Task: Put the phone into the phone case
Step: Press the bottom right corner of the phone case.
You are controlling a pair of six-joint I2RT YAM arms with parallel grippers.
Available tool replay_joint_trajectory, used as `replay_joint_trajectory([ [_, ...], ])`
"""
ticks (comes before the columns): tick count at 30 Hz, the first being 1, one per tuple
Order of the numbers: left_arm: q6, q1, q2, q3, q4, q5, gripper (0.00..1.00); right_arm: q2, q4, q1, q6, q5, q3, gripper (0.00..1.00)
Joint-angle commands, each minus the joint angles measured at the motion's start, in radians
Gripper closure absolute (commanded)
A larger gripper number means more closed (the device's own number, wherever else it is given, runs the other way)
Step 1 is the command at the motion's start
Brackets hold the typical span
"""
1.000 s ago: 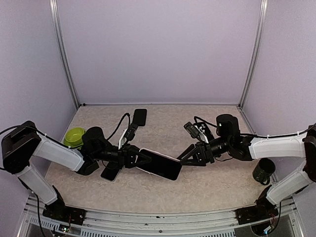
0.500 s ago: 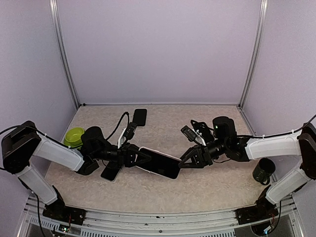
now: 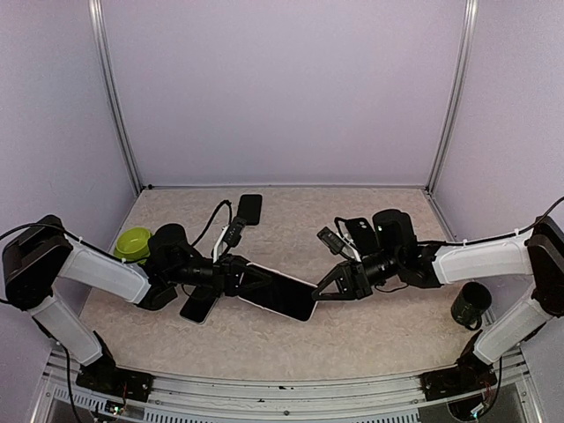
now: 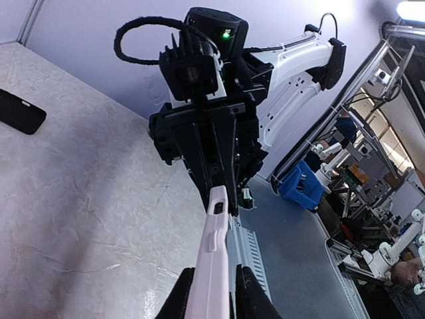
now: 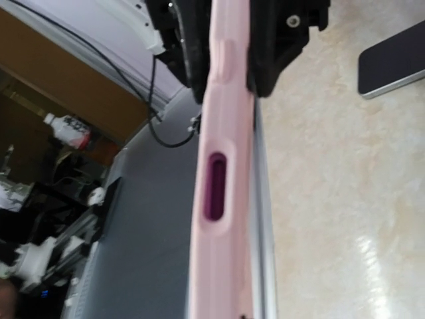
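A pink phone case hangs above the worktop, its long axis running from one hand to the other. The left hand pinches its left end. The right hand is clamped on its right end.

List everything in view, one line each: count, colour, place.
phone case: one, pale pink edge with dark face, held off the table between both claws, centre
far phone: one, black, flat on the table toward the back wall
near phone: one, dark with pale edge, on the table, partly under the left arm
bowl: one, green, left side
cup: one, black, right side
table: one, beige
left claw: one, black, shut on the case's left end
right claw: one, black, shut on its right end
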Motion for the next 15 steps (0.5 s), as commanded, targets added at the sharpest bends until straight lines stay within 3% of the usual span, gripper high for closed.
replay_joint_trajectory([
  [1,0.052,-0.002,-0.022,0.037,-0.018,-0.049,0.86,-0.027,-0.059,0.015,-0.023,0.088,0.056,1.00],
  [6,0.065,0.004,-0.034,0.038,-0.053,-0.078,1.00,-0.072,-0.099,0.015,-0.029,0.169,0.069,1.00],
  [13,0.087,0.005,-0.040,0.037,-0.101,-0.132,1.00,-0.110,-0.208,0.011,-0.051,0.346,0.098,1.00],
  [15,0.098,0.005,-0.042,0.038,-0.121,-0.150,1.00,-0.113,-0.235,0.011,-0.068,0.363,0.105,0.91],
])
